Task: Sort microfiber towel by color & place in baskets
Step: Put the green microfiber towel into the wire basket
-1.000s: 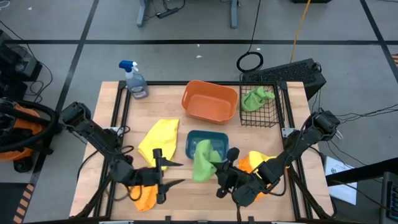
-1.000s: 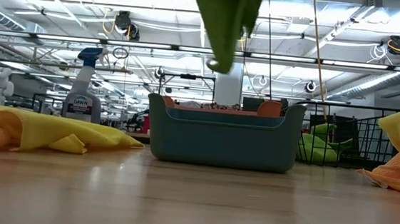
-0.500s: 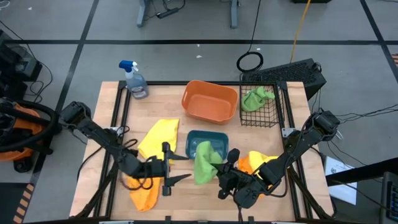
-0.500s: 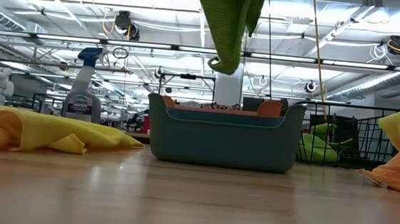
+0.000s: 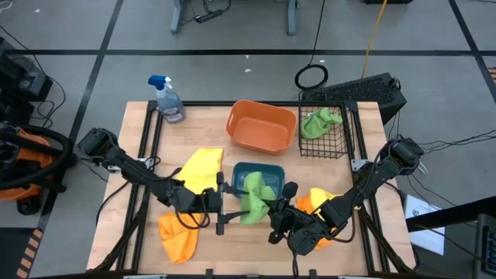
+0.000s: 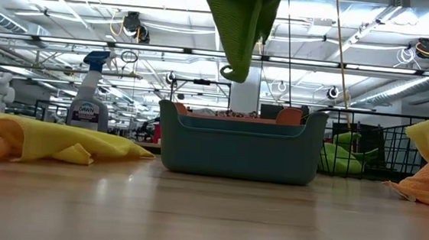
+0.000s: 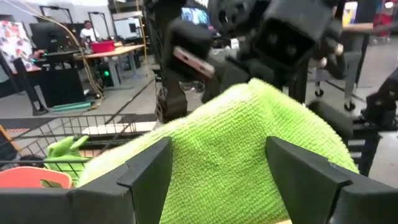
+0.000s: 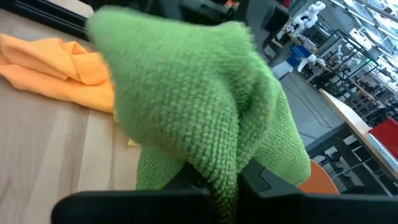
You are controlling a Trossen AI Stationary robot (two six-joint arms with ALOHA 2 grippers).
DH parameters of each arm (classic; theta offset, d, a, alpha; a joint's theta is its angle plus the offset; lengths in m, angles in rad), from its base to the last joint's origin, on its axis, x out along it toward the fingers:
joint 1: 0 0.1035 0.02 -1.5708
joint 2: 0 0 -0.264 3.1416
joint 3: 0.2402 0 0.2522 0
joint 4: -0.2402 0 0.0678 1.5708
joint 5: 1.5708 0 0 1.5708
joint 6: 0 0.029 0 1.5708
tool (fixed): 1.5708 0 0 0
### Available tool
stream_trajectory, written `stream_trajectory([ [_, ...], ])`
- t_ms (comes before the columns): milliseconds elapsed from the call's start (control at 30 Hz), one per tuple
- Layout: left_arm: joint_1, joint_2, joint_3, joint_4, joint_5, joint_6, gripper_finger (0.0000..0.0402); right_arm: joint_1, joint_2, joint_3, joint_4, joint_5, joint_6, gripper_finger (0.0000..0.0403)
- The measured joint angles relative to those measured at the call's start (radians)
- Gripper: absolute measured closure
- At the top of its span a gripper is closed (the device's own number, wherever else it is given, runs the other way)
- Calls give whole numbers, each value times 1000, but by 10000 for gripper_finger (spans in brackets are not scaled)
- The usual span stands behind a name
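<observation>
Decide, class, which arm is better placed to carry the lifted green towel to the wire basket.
Right. The right gripper is shut on the green towel, and the black wire basket is on its side. The left gripper is open beside it.

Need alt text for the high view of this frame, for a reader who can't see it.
Seen from above, the right tool, shut, holds a green towel up beside the teal tray, and the open left tool faces it. Yellow and orange towels lie on the table.
</observation>
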Motion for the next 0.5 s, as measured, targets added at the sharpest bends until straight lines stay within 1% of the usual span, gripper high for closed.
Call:
stream_trajectory([
  [67,20,20,0,7,23,2,138,-5,0,0,7,0,7,393],
  [167,46,44,0,0,25,6,138,-13,0,0,14,3,8,393],
  [433,72,45,0,-40,29,-1,138,-24,1,0,38,3,6,393],
  [500,73,44,0,-66,49,-2,138,-24,1,0,50,1,6,392],
])
